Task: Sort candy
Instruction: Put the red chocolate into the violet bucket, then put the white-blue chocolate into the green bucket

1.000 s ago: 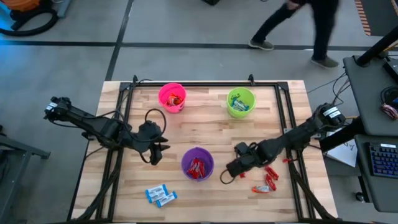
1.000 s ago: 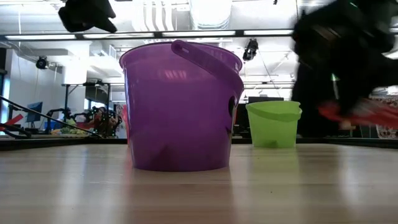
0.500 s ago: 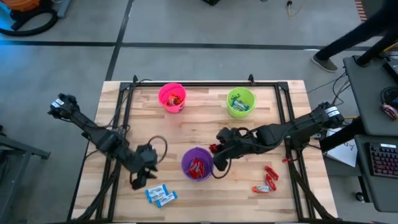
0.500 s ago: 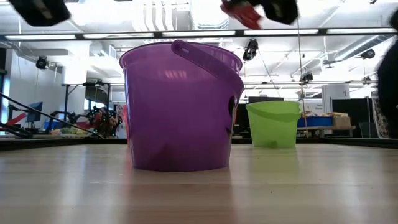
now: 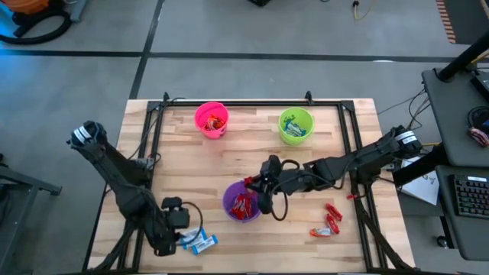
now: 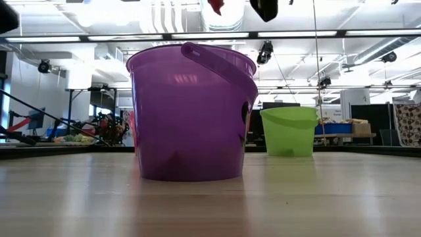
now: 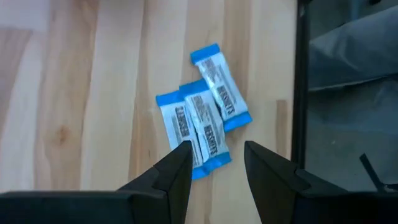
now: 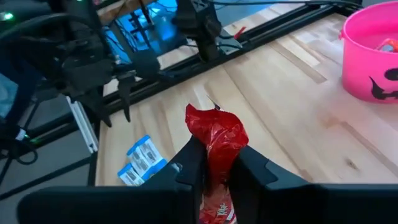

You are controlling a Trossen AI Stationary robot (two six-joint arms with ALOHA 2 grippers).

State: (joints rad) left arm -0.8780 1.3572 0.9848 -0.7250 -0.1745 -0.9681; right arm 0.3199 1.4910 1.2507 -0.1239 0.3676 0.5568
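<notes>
My right gripper (image 5: 250,186) is shut on a red wrapped candy (image 8: 214,134) and hovers over the far rim of the purple cup (image 5: 243,202), which holds more red candies. In the low view the candy (image 6: 215,5) shows high above that cup (image 6: 191,112). My left gripper (image 7: 217,163) is open well above three blue-and-white candies (image 7: 205,121); these lie flat side by side near the table's near edge (image 5: 197,241). Its fingertips stand over the candies' nearest ends without touching them. My right gripper pinches the red candy between its two fingers, near one end (image 8: 217,163). The crumpled free end (image 8: 214,124) sticks out past the fingertips. The candy is lifted clear of the table, above the purple cup.
A pink cup (image 5: 212,119) and a green cup (image 5: 296,125) stand near the far edge, each with candies inside. Loose red candies (image 5: 331,212) and an orange one (image 5: 319,231) lie on the table's right near part. Black rails frame the table sides.
My right gripper has carried the red candy from the loose pile on the right, up and toward the table's left, to a spot over the purple cup. My left gripper has moved toward the near edge and down, toward the blue-and-white candies.
</notes>
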